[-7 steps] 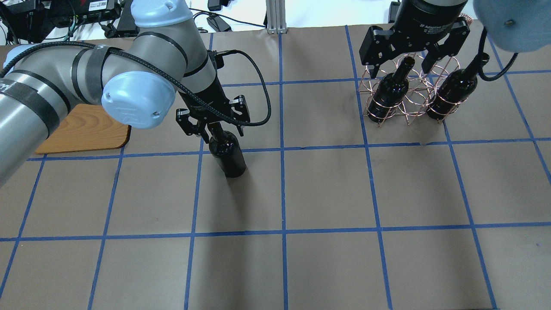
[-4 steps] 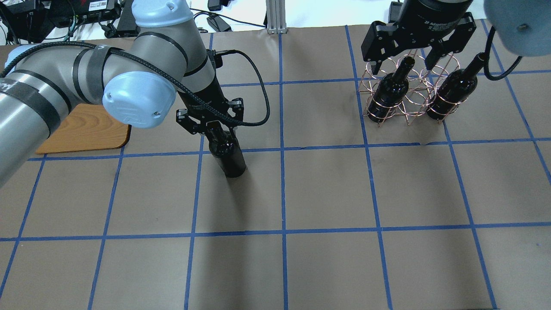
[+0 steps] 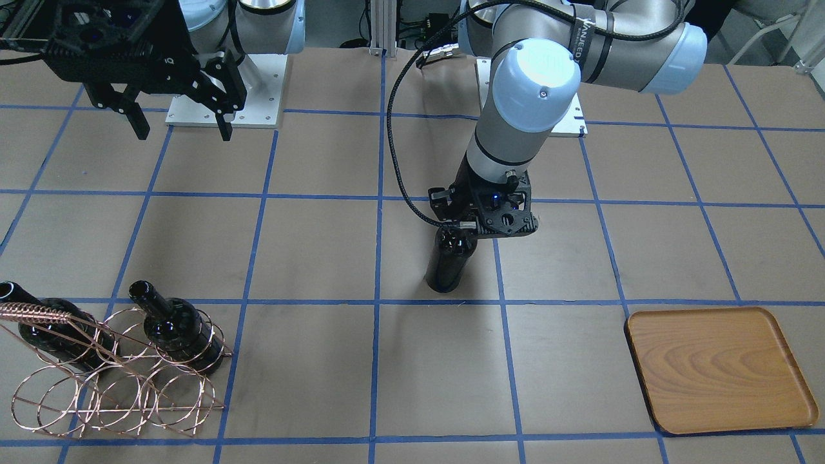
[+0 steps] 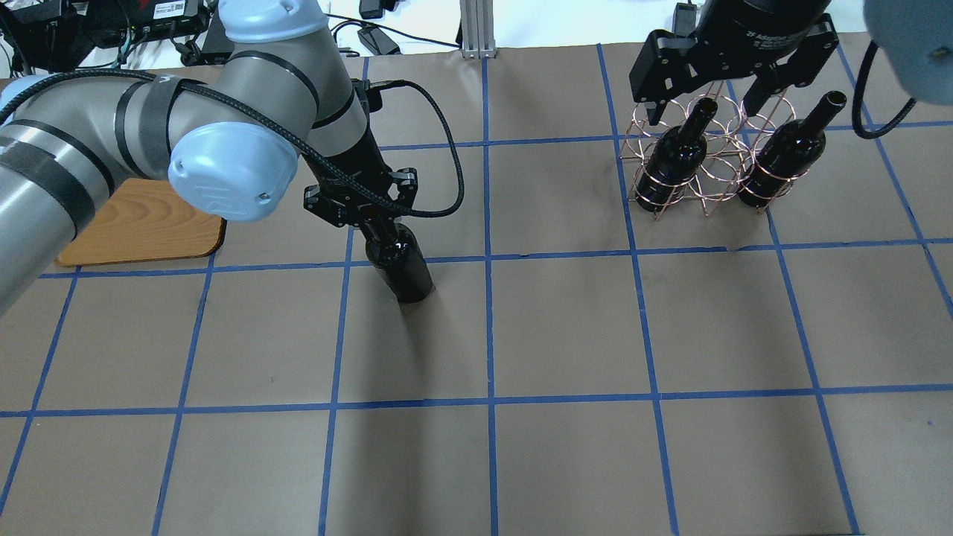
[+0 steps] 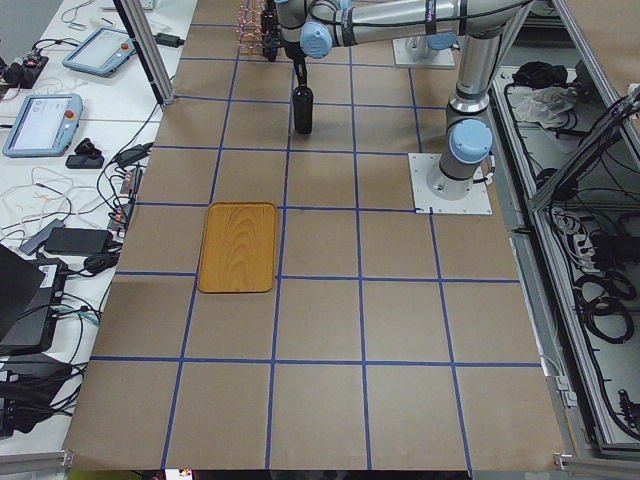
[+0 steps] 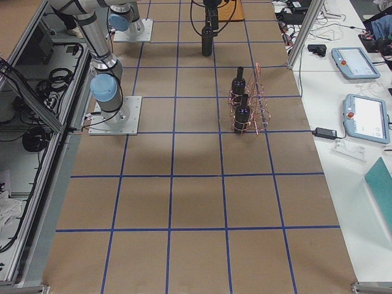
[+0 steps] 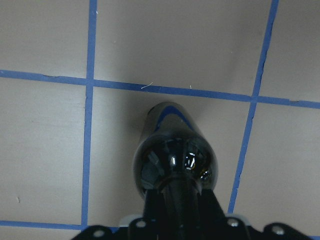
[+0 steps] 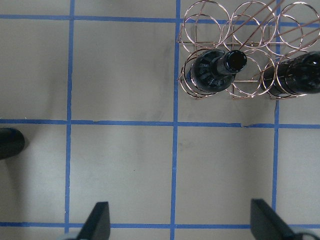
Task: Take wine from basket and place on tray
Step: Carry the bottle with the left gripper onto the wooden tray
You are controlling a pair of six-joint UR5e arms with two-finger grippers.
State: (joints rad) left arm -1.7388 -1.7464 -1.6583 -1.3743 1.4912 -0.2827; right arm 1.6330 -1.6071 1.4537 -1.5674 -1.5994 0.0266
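You can see the left claw [image 4: 370, 222] pinching the neck of the wine [image 4: 400, 266]. The wine stands upright near the middle of the bench [image 4: 566, 327]; its bottom looks like it touches the brown paper, though you cannot be sure from these views. From above, the tray [image 3: 715, 367] lies at about 9 o'clock from the wine, well apart from it. The right claw [image 4: 733, 89] is spread wide and holds nothing. It hangs high over the bench, beside the basket [image 4: 707, 167], which sits at about 2 o'clock from the wine. Two other bottles [image 4: 674, 160] stand in the basket's rings.
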